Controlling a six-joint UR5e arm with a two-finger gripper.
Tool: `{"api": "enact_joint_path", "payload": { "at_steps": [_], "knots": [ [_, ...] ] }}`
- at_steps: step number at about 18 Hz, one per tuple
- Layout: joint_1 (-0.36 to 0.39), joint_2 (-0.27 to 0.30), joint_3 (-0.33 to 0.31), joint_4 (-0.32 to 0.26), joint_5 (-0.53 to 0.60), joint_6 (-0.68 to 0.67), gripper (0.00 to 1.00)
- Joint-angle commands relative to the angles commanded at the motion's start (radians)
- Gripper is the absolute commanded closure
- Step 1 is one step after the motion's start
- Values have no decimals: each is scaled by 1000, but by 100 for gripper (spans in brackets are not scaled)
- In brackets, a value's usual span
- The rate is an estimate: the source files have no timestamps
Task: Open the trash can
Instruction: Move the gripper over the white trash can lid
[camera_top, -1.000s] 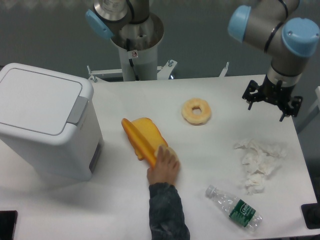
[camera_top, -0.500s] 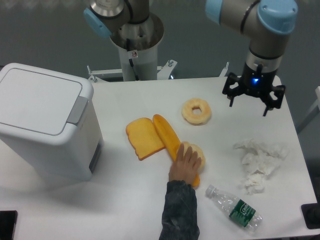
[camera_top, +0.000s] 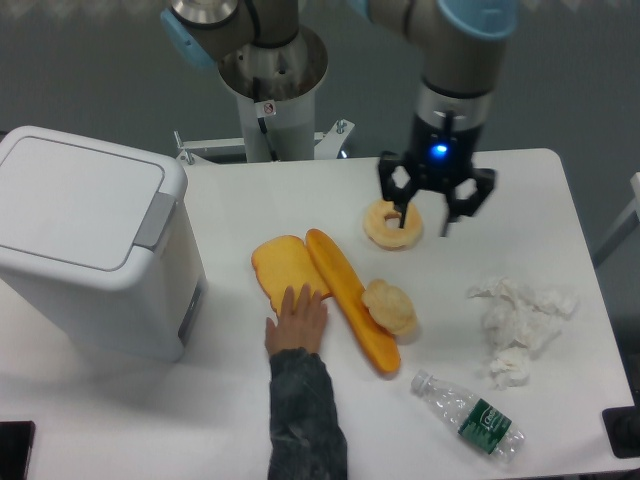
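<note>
The trash can (camera_top: 85, 250) is a big white boxy bin at the table's left, its flat lid down and a grey latch tab (camera_top: 153, 220) on its right edge. My gripper (camera_top: 433, 207) hangs over the middle of the table, far to the right of the bin, above a ring-shaped donut (camera_top: 393, 224). Its fingers point down and stand apart, with nothing between them.
A person's hand and sleeve (camera_top: 297, 385) reach in from the front onto a toast slice (camera_top: 281, 272). Beside it lie a long orange bread piece (camera_top: 352, 298) and a pale pastry (camera_top: 390, 305). Crumpled tissues (camera_top: 517, 325) and a plastic bottle (camera_top: 470, 416) lie at the right.
My gripper has travelled left from the table's right edge to above the donut. The hand slid the food items rightward, then moved back left onto the toast.
</note>
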Motion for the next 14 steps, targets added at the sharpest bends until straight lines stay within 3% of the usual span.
{"api": "enact_joint_path", "payload": {
  "at_steps": [4,8,14],
  "knots": [
    [-90,12,-8,0,-15,-127,76],
    [-175,19,3,5,-46,-245,87],
    [-213,61,9,8,-138,-364,90]
  ]
}}
